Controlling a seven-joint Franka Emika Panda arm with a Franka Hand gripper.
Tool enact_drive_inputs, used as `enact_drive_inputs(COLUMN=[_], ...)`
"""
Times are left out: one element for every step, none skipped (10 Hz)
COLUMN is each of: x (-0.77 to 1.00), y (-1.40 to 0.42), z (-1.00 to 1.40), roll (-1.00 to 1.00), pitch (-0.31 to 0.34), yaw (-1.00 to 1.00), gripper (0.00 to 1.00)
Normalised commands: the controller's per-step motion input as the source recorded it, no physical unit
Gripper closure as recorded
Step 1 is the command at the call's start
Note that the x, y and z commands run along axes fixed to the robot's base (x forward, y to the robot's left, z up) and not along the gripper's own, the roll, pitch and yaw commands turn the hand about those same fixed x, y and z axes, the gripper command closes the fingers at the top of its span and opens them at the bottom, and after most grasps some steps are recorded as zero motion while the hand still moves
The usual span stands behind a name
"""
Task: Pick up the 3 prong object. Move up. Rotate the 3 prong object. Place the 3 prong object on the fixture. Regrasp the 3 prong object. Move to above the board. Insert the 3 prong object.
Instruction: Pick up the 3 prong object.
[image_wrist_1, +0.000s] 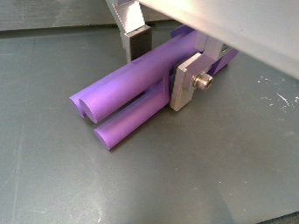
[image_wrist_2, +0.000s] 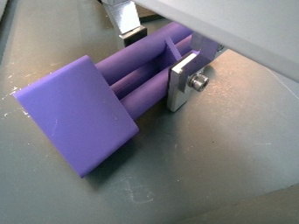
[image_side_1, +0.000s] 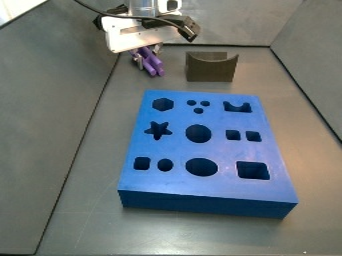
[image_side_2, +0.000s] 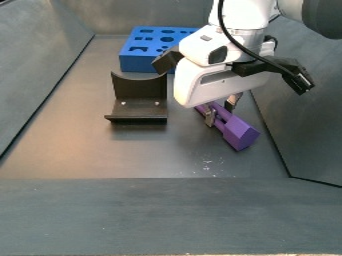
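Here, silver plate fingers (image_wrist_1: 187, 83) clasping smooth purple 3 prong object (image_wrist_1: 122, 96)

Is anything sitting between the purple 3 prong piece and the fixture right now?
Nothing visible. The gripper is down around the 3 prong object on the floor, and the floor between it and the fixture looks bare in both side views. The board lies off that path.

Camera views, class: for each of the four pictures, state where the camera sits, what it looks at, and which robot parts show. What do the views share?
Wrist view: beside the hand, looking down the prongs of the 3 prong object; fingers show.
Wrist view: opposite side of the hand, facing the object's flat plate.
Side view: high, beyond the board, facing the fixture and hand.
Side view: high, opposite end, with fixture, hand and arm.
All share the purple object between the fingers.
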Motion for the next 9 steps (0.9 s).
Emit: enact_drive_inputs(x=[0.0, 0.0, 0.0, 0.0, 0.0, 0.0, 0.0, 0.0, 0.0], y=[0.0, 0.0, 0.0, 0.0, 0.0, 0.0, 0.0, 0.0, 0.0], z=[0.0, 0.0, 0.0, 0.0, 0.0, 0.0, 0.0, 0.0, 0.0], roll=[0.0, 0.0, 0.0, 0.0, 0.0, 0.0, 0.0, 0.0, 0.0], pitch=[0.0, 0.0, 0.0, 0.0, 0.0, 0.0, 0.0, 0.0, 0.0], yaw=[0.0, 0.0, 0.0, 0.0, 0.0, 0.0, 0.0, 0.0, 0.0], gripper=[1.0, 1.0, 1.0, 1.0, 1.0, 1.0, 1.0, 1.0, 1.0])
